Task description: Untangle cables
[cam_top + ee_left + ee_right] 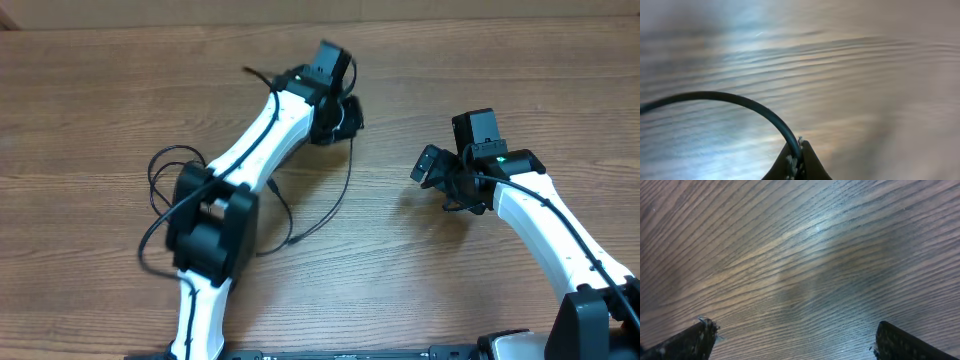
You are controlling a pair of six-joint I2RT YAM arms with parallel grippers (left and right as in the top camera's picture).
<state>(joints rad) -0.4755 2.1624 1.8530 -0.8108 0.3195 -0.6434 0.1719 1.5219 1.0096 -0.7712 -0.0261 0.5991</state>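
- Your cables (345, 190) are thin, black and limp, far slimmer than either arm. From overhead they lie in loose curves on the wooden table (500, 60).
- One strand runs from under the left pincer (335, 118) in a long bow toward you and ends in a small tip near the middle of the table.
- Further loops lie around the left arm's lower joint: one bulges out to its left side and others pass under the arm itself. Where they cross beneath the arm is hidden from you.
- A short black end sticks out just beyond the left wrist, on its far left side.
- In the left wrist view, your left pincer is pressed together, with one cable (740, 98) pinched right at the fingertips (790, 162). From there it sweeps up and away in a smooth arc to the left edge of the view, over bare wood grain.
- Your right pincer (795, 326) is spread wide, with one finger at each lower corner of its wrist view and only table between them.
- From overhead, the right pincer (428, 165) sits well apart from the cables, to the right of the long bowed strand and touching none of them.
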